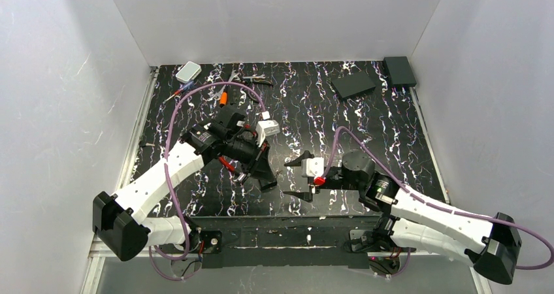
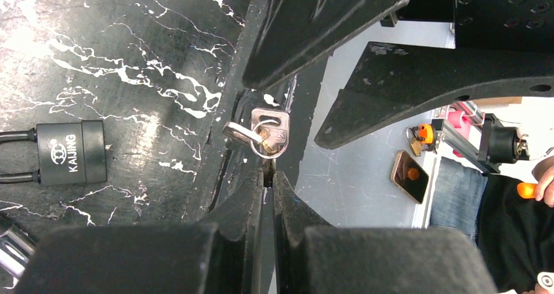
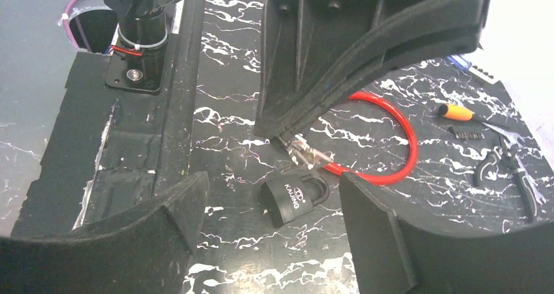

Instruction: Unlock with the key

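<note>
A black padlock marked KAIJING lies flat on the marbled table, also seen in the left wrist view. A red cable lies beside it. My left gripper is shut on the key, pinching one of a small bunch on a ring. The bunch hangs away from the padlock, toward the near edge. My right gripper is open, raised above the table, its two fingers well away from the padlock. In the top view the two grippers face each other closely, and the padlock is hidden there.
An orange-handled screwdriver and pliers lie beyond the red cable. A white box and two black boxes sit at the far edge. The arm's base mount stands at the near edge.
</note>
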Robot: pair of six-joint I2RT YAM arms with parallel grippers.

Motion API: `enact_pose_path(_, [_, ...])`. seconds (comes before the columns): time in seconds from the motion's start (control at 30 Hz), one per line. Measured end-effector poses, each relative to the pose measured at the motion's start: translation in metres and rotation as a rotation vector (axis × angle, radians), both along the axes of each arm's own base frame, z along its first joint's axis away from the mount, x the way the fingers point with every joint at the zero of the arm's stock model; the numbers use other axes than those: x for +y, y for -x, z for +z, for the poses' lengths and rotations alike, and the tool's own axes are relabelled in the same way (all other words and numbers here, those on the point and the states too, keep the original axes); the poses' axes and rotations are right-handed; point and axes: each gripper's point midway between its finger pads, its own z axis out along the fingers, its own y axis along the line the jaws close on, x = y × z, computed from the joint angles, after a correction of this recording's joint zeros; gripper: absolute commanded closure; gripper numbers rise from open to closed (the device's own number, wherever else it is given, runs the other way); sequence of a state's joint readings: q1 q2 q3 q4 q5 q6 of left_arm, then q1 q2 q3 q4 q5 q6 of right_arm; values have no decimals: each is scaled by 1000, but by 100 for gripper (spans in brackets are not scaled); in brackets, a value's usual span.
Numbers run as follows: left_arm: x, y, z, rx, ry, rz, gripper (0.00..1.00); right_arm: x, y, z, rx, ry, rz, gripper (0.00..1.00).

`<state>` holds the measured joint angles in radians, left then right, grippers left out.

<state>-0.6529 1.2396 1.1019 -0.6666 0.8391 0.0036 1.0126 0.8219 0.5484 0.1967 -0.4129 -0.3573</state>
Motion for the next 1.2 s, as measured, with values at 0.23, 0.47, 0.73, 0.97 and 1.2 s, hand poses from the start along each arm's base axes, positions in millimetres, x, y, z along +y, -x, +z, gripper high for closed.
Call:
enact_pose_path(0.23, [-3,6,-3,2,-2,-23,100,10,-2,4,-58,18,32,30])
enact_pose_path(0.47, [-4,9,-4,5,-5,-31,100,12,0,4,-87,21,39,39])
enact_pose_path(0.73, [-5,11,-4,5,-5,-40,100,17,-3,-7,-109,62,28,60])
enact_pose_path(0.97, [-5,12,-5,3,-8,-40,100,17,-10,-7,-131,71,-7,86])
enact_pose_path(1.2, [-2,9,-9,-4,-27,-27,92,15,-9,-14,-119,96,-5,99])
